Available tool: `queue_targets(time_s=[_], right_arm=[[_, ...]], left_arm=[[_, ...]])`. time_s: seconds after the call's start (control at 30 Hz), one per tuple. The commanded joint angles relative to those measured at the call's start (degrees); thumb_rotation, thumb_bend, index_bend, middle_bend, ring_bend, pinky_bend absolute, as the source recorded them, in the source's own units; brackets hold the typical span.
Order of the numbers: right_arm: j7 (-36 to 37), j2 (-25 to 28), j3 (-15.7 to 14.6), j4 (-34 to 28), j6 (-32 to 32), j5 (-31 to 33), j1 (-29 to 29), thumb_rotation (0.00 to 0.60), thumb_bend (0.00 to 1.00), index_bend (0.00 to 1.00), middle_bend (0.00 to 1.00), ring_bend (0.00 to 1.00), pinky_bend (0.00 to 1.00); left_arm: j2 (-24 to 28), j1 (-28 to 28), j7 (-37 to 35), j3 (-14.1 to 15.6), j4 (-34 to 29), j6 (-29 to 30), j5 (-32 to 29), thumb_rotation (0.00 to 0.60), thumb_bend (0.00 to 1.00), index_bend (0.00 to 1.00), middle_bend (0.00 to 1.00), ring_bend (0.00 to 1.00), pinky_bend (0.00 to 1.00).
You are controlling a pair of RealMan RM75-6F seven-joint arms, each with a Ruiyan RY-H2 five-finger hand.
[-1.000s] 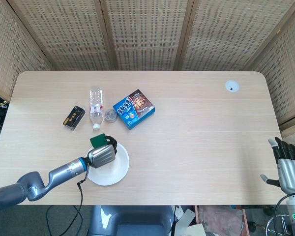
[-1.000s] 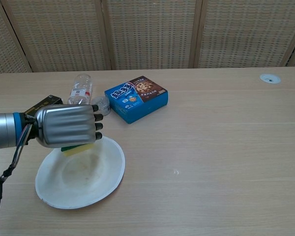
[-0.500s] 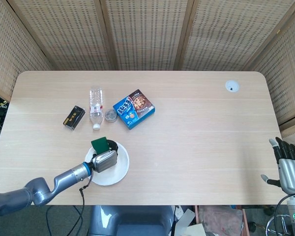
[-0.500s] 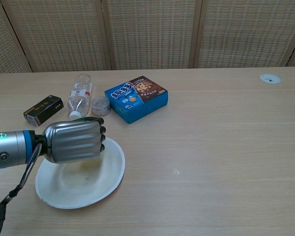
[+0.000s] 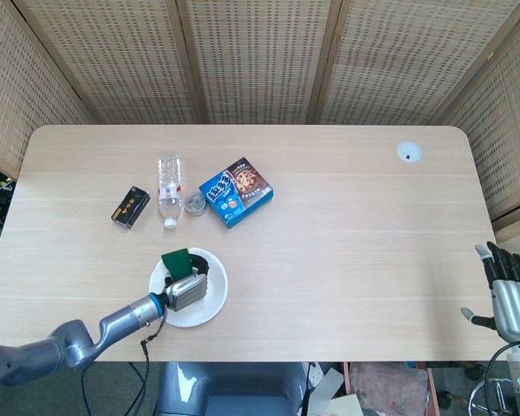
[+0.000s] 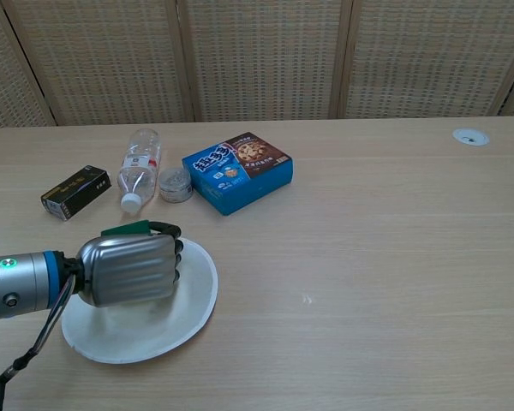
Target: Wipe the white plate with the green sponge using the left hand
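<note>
A white plate [image 5: 210, 299] [image 6: 191, 305] lies near the table's front left. My left hand [image 5: 185, 289] [image 6: 128, 269] sits over the plate, back of the hand toward the table's front edge, and holds the green sponge [image 5: 176, 259] [image 6: 127, 228], whose far end sticks out beyond the fingers at the plate's far rim. The hand covers most of the sponge and the plate's middle. My right hand [image 5: 506, 297] hangs off the table's right front corner in the head view, fingers apart and holding nothing.
Behind the plate stand a blue cookie box [image 5: 235, 191] [image 6: 237, 170], a lying water bottle [image 5: 169, 188] [image 6: 139, 165], a small round jar [image 5: 194, 204] [image 6: 176, 184] and a black box [image 5: 131, 206] [image 6: 74, 192]. A white round fitting [image 5: 408, 152] sits far right.
My left hand has drawn back toward the table's front edge and lowered onto the plate with the sponge. The right hand has stayed still.
</note>
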Motion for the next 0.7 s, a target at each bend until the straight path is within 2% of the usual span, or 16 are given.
queue_targets(time_s=[0.03,0.13,0.17,0.23,0.27,0.4,0.5,0.7], right_arm=[[0.0,0.0,0.0,-0.1,0.0,0.0,0.0,0.6,0.0,0.0,0.0,0.0,0.0],[0.0,0.1,0.0,-0.2,0.1,-0.1,-0.1,0.6,0.0,0.0,0.0,0.0,0.0],[0.1,0.1,-0.1,-0.2,0.1,-0.1,-0.1,0.6,0.0,0.0,0.0,0.0,0.0],[0.0,0.1,-0.1,-0.2,0.1,-0.1,-0.1,0.6,0.0,0.0,0.0,0.0,0.0],[0.0,0.1,-0.1,-0.2,0.0,-0.1,-0.1,0.6,0.0,0.0,0.0,0.0,0.0],[-0.4,0.0,-0.2,-0.5,0.1,-0.2,-0.1,0.6,0.0,0.0,0.0,0.0,0.0],[-0.9,0.0,-0.3,-0.7,0.2,-0.4,-0.1,0.6,0.0,0.0,0.0,0.0,0.0],[-1.3,-0.1,-0.4,-0.9,0.2,-0.4,0.0,0.6,0.0,0.0,0.0,0.0,0.0]], left_arm=[[0.2,0.2,-1.4,-0.1,-0.3,0.9,0.0,0.6,0.19,0.73,0.65,0.47,0.49],[1.8,0.3,-6.3,-1.0,-2.7,3.5,-0.5,0.6,0.19,0.73,0.65,0.47,0.49],[3.4,0.7,-12.1,-2.0,-5.5,5.9,-1.4,0.6,0.19,0.73,0.65,0.47,0.49],[5.4,0.8,-19.3,-2.3,-8.4,7.2,-2.4,0.6,0.19,0.73,0.65,0.47,0.48],[7.0,1.2,-25.8,-2.6,-11.3,7.2,-4.3,0.6,0.19,0.73,0.65,0.47,0.49],[11.6,1.4,-44.0,-2.8,-18.9,5.6,-8.5,0.6,0.19,0.73,0.65,0.47,0.5],[13.4,1.9,-52.7,-2.3,-20.1,6.8,-8.7,0.6,0.19,0.73,0.65,0.47,0.5],[13.0,3.8,-68.1,-2.0,-18.1,7.7,-11.2,0.6,0.19,0.73,0.65,0.48,0.53]])
